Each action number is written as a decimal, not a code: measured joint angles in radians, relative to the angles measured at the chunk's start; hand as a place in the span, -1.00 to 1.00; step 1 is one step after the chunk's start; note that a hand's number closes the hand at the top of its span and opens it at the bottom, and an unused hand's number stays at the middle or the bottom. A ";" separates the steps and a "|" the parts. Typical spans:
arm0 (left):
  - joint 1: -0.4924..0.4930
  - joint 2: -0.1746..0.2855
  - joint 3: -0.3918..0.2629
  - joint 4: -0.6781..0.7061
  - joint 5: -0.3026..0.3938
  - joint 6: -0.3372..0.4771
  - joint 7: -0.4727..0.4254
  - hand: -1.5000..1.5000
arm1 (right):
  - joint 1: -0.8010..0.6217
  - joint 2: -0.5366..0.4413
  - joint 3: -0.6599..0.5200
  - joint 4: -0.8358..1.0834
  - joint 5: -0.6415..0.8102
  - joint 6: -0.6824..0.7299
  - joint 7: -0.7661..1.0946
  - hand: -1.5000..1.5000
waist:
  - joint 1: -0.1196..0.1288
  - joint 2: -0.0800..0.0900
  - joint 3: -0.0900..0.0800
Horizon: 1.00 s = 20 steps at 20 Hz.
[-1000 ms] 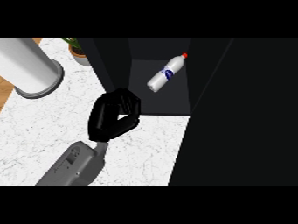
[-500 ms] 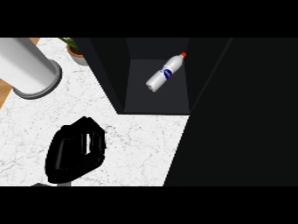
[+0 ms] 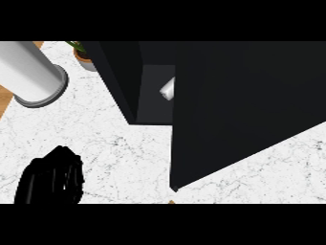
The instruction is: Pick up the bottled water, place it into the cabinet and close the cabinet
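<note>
left hand (image 3: 49, 178) low at the counter's (image 3: 123, 139) near-left corner, open or closed cannot be told | bottle (image 3: 168, 89) inside the cabinet (image 3: 123, 81), only a sliver showing past the door (image 3: 257, 105) | door partway across the opening | step: closing, judged | next: press the door flush to the cabinet front

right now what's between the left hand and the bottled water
Head view: from the left hand, bare marble counter, then the cabinet's left wall; the bottled water sits just inside.
</note>
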 measured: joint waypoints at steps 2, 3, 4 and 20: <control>0.028 0.017 0.020 -0.009 0.012 -0.024 -0.007 1.00 | -0.045 -0.025 0.016 0.000 0.036 -0.023 0.008 1.00 | 0.001 -0.001 0.000; 0.039 0.024 0.026 -0.019 0.015 -0.029 -0.007 1.00 | -0.069 -0.036 0.021 0.002 0.048 -0.041 0.006 1.00 | 0.003 -0.001 0.000; 0.042 0.030 0.036 -0.022 0.021 -0.037 -0.005 1.00 | -0.097 -0.046 0.024 0.006 0.053 -0.059 0.005 1.00 | 0.005 0.000 0.000; 0.177 0.133 0.169 -0.050 0.095 -0.214 -0.048 1.00 | -0.498 0.088 -0.230 0.450 -0.153 -0.269 -0.038 1.00 | 0.033 0.012 0.001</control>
